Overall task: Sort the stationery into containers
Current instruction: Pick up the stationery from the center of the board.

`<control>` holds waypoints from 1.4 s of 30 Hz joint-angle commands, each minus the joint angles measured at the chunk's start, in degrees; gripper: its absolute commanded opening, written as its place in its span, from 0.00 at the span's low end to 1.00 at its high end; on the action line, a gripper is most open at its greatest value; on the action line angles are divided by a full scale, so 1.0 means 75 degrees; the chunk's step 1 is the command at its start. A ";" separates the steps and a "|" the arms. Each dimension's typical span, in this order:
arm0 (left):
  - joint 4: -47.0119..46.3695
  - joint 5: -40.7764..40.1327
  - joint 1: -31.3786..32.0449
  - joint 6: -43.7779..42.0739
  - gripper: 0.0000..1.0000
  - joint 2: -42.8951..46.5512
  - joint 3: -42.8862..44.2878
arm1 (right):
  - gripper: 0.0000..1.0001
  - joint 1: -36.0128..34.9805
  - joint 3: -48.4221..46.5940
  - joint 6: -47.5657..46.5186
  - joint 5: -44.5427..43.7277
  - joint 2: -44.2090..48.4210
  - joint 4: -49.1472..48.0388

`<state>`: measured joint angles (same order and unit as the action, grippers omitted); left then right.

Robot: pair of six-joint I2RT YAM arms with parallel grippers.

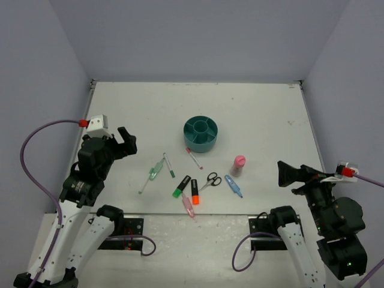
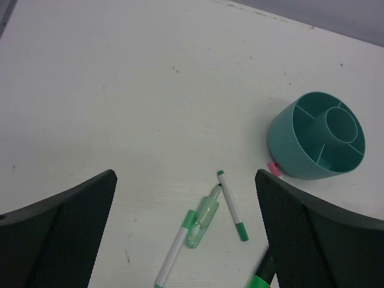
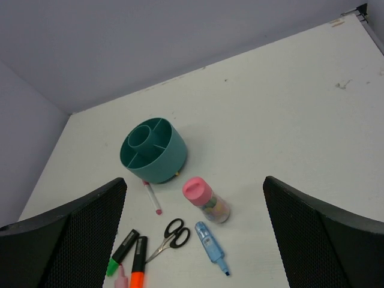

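The teal organizer (image 1: 200, 133) (image 2: 316, 135) (image 3: 153, 150) stands mid-table with all its compartments bare. The stationery lies in front of it. Two green-and-white pens (image 1: 169, 165) (image 2: 232, 206) and a clear green highlighter (image 1: 156, 170) (image 2: 203, 219) are on the left. A red-tipped pen (image 1: 194, 158) (image 3: 152, 198) lies by the organizer. Green (image 1: 181, 186), orange (image 1: 195, 192) and pink (image 1: 188, 207) highlighters lie together beside the scissors (image 1: 210, 180) (image 3: 170, 239). The blue marker (image 1: 233, 186) (image 3: 212, 247) and pink-capped glue stick (image 1: 239, 165) (image 3: 206, 200) are further right. My left gripper (image 1: 126, 143) (image 2: 185, 180) and right gripper (image 1: 288, 173) (image 3: 195, 180) hover open, holding nothing.
Grey walls close the table (image 1: 252, 108) at the back and on both sides. Purple cables (image 1: 36, 135) trail from both arms near the front edge.
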<state>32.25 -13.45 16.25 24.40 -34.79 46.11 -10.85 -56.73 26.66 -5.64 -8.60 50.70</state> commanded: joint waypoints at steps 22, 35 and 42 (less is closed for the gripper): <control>-0.0573 0.1259 -0.0022 -0.0375 1.00 -0.0357 -0.0145 | 0.99 -0.1474 0.0364 0.0287 0.0923 -0.5264 -0.1196; -0.0617 0.1469 -0.0022 -0.0433 1.00 -0.0583 -0.0159 | 0.93 -0.2795 0.0552 0.0324 -0.0769 -0.7996 -0.1462; -0.0631 0.1560 -0.0022 -0.0465 1.00 -0.0729 -0.0148 | 0.70 -0.2795 0.0627 0.0276 -0.0877 -0.8231 -0.1615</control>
<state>29.63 -3.39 16.25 22.87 -39.93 45.19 -31.66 -52.77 29.06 -10.00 -69.42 41.11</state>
